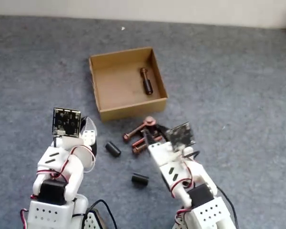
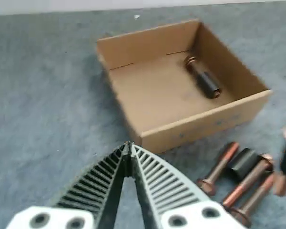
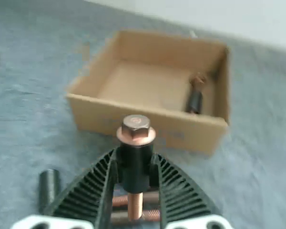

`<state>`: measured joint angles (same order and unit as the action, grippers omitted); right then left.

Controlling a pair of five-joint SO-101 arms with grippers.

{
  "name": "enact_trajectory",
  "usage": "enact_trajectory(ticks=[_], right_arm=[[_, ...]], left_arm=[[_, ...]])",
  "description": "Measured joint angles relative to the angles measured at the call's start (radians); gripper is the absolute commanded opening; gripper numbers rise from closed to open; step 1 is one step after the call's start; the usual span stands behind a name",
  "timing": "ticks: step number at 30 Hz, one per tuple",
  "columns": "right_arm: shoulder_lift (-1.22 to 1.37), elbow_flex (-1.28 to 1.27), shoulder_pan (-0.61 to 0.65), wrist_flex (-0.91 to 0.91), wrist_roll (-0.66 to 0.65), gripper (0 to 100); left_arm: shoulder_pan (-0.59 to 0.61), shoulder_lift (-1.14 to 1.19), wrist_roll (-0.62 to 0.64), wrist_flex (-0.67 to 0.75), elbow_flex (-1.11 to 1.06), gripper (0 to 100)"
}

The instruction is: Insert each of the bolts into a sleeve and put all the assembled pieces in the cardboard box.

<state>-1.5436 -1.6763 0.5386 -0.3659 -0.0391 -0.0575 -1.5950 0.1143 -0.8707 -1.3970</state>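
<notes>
- We see a grey carpet (image 1: 238, 71) as the work surface, with a strip of pale wall (image 1: 181, 9) behind it.
- The box (image 1: 133, 109) sits open on the carpet, beyond both arms.
- One assembled piece (image 1: 147, 82) lies inside the box, close to its right wall, bolt head pointing away from the arms.
- The right gripper (image 3: 135, 155) hangs just in front of the box's front wall, near the right corner.
- Its jaws are clamped on a black sleeve (image 3: 135, 167) that stands upright.
- A copper bolt (image 3: 136, 131) runs through that sleeve. Its head sits on top and its shank sticks out below.
- The left gripper (image 2: 131, 148) hovers in front of the box's left corner, fingers pressed together and holding nothing.
- Three loose bolts (image 2: 218, 168) lie side by side on the carpet just in front of the box, under the right gripper.
- In the left wrist view, a dark sleeve (image 2: 243, 162) rests among those bolts, touching them.
- Another loose sleeve (image 1: 113, 149) lies in front of the box, between the two arms and left of the bolts.
- A last sleeve (image 1: 139, 180) lies farther from the box, also between the arms.
</notes>
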Motion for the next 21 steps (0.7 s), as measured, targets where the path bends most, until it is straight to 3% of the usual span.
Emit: enact_trajectory(ticks=[4,12,16,21], right_arm=[[0.000,0.043,-0.072,-0.083,0.066,0.5],[0.055,0.255,-0.080,-0.092,0.043,0.5],[0.267,0.420,-0.081,-0.081,0.026,0.5],[0.637,0.608,-0.081,0.097,0.026,0.5]], left_arm=[[0.049,0.000,0.000,0.000,-0.051,1],[0.066,0.002,0.000,0.000,-0.178,1],[0.072,0.002,0.000,0.000,-0.181,1],[0.074,0.002,0.000,0.000,-0.181,1]])
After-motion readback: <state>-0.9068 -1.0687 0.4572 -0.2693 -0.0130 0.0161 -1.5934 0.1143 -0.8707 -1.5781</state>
